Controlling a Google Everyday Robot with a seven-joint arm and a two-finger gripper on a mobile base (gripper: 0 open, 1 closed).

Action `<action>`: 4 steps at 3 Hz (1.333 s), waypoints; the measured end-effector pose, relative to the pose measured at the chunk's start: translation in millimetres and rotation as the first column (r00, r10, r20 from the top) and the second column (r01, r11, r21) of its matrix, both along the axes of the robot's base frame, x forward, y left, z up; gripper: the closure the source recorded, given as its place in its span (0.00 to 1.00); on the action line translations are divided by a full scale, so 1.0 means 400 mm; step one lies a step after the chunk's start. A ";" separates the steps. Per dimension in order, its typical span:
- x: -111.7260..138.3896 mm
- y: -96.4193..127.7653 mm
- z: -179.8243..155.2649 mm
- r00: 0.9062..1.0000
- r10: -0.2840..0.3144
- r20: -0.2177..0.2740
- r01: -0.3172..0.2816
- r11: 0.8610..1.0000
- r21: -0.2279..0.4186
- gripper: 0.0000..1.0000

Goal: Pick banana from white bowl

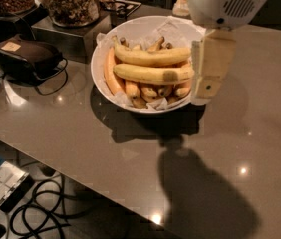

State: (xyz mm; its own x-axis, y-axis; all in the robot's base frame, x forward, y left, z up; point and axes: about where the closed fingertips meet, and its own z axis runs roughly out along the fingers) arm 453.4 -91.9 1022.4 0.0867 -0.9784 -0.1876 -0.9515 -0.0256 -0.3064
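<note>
The white bowl point(100, 59) stands on the grey table, lined with crinkled white paper and full of bananas. The banana point(145, 73), long, thick and nearly straight, lies across the middle of the pile, with a dark spot near its right end. A slimmer, more curved long banana point(150, 56) lies just behind it. Short orange-yellow bananas point(130, 88) lie underneath. My gripper point(205, 91) hangs from the white wrist housing point(225, 4) over the bowl's right rim, at the banana's right end. I cannot tell if it touches the banana.
Glass jars of brown snacks point(73, 4) stand on a metal stand behind the bowl on the left. A dark pouch with a cord point(28, 56) lies to the left. Cables and a box point(3, 185) lie on the floor past the table's front edge.
</note>
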 end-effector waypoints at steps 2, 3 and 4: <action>0.046 0.017 -0.036 0.997 -0.025 -0.078 0.029 0.998 0.050 0.33; 0.063 0.018 -0.057 0.993 -0.034 -0.110 0.041 0.997 0.064 0.32; 0.078 0.032 -0.072 0.991 -0.026 -0.129 0.035 0.997 0.065 0.27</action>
